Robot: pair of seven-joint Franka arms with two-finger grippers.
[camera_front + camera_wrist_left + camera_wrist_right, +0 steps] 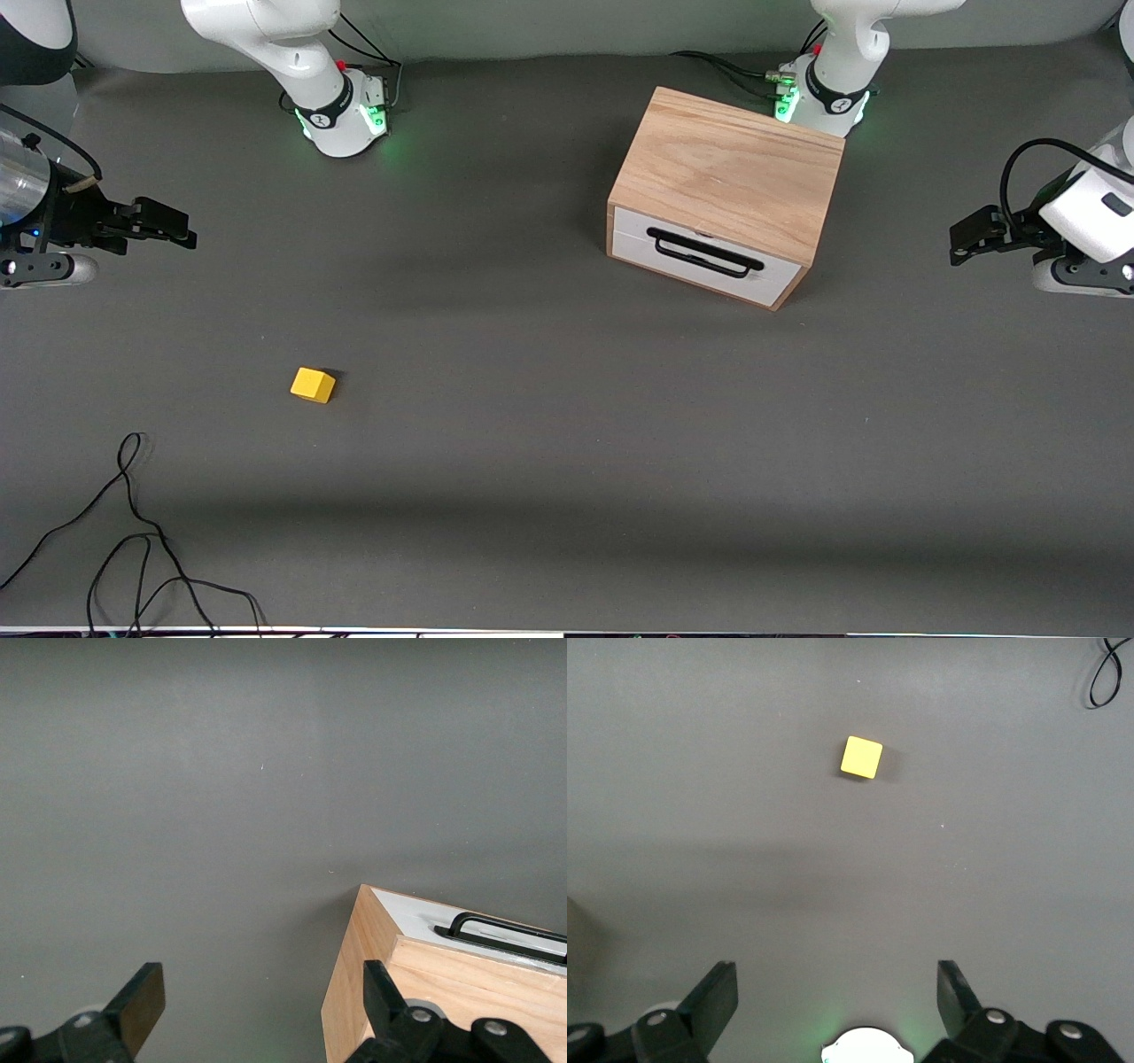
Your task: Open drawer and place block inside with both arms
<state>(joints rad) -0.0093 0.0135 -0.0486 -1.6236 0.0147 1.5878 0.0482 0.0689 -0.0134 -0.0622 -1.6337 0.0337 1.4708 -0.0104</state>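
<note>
The light oak box (731, 168) stands near the left arm's base. Its drawer (704, 257) is shut, with a white front and a black wire handle (704, 252) facing the front camera. The yellow block (313, 385) lies on the grey table toward the right arm's end, nearer the front camera. My left gripper (961, 237) hangs open and empty at the left arm's end of the table, beside the box; its wrist view shows the box corner (372, 992) and the handle (500, 935). My right gripper (182, 229) hangs open and empty at the right arm's end; the block (861, 757) lies in its wrist view.
A loose black cable (133, 540) lies on the table at the right arm's end, near the front edge; a loop of it shows in the right wrist view (1106, 673). The two green-lit arm bases (345, 115) (819, 97) stand at the table's back edge.
</note>
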